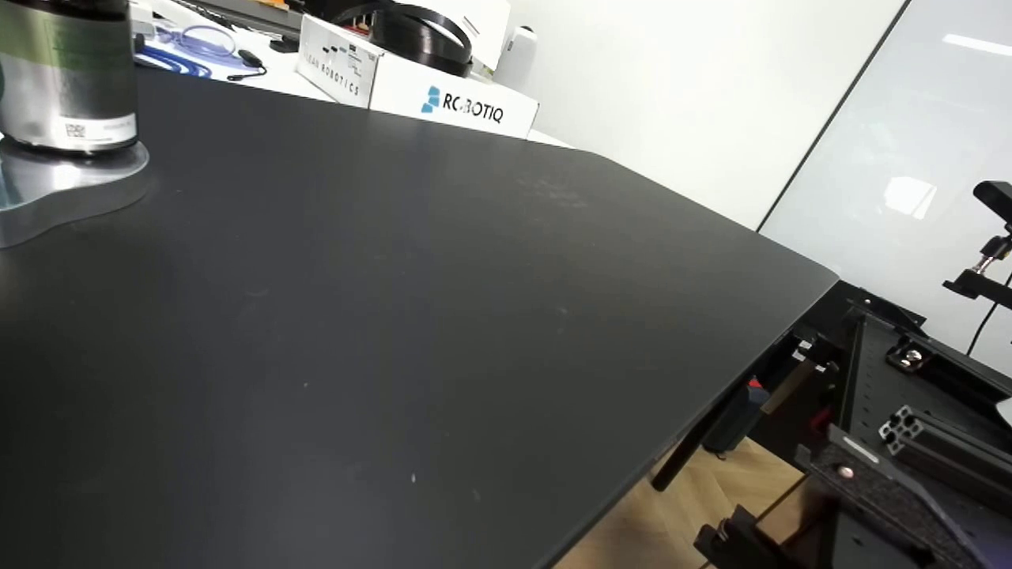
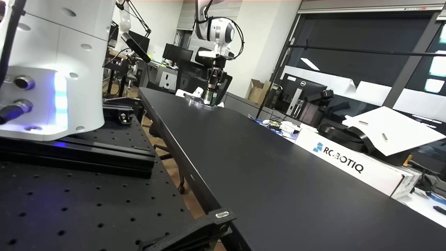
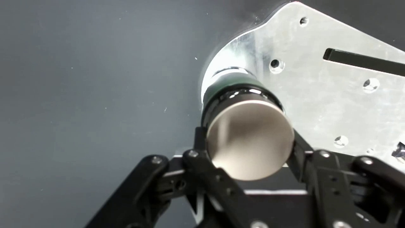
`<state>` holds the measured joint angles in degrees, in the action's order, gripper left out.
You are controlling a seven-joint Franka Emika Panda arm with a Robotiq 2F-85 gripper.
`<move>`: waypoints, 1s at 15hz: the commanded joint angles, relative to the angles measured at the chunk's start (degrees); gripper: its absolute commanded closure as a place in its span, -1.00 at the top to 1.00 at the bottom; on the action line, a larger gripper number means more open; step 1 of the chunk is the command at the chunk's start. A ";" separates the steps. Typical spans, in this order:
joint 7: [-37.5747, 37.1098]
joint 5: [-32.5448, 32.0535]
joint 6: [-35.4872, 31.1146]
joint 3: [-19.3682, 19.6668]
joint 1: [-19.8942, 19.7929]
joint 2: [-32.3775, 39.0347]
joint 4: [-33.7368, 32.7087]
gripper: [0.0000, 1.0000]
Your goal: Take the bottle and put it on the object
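The bottle is a dark cylinder with a pale label band and a smooth round top. It stands upright on the rounded corner of the object, a flat shiny silver-grey plate with holes and a slot. In both exterior views the bottle appears to rest on the plate. My gripper has a finger against each side of the bottle's top and is shut on it. The gripper shows above the bottle in an exterior view. Much of the plate is cut off in an exterior view.
A black table carries the plate near its far end. White Robotiq boxes stand beyond the table's edge, with blue cables nearby. The white robot base stands on a perforated black bench.
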<state>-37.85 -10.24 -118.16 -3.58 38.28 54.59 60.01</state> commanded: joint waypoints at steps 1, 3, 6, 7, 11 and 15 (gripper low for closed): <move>-0.44 -0.11 4.52 1.86 1.97 3.95 -8.21 -0.28; -0.30 0.14 6.61 2.20 2.39 4.92 -10.50 0.74; -0.83 0.08 9.12 2.89 2.94 5.20 -13.73 1.00; -1.21 -0.50 9.25 2.74 2.83 4.34 -13.45 1.00; -1.33 -0.63 9.73 2.75 2.97 1.65 -14.29 1.00; -0.12 -0.12 8.18 2.02 2.56 0.70 -13.06 1.00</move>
<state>-37.98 -10.36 -109.96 -1.57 40.84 55.27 46.95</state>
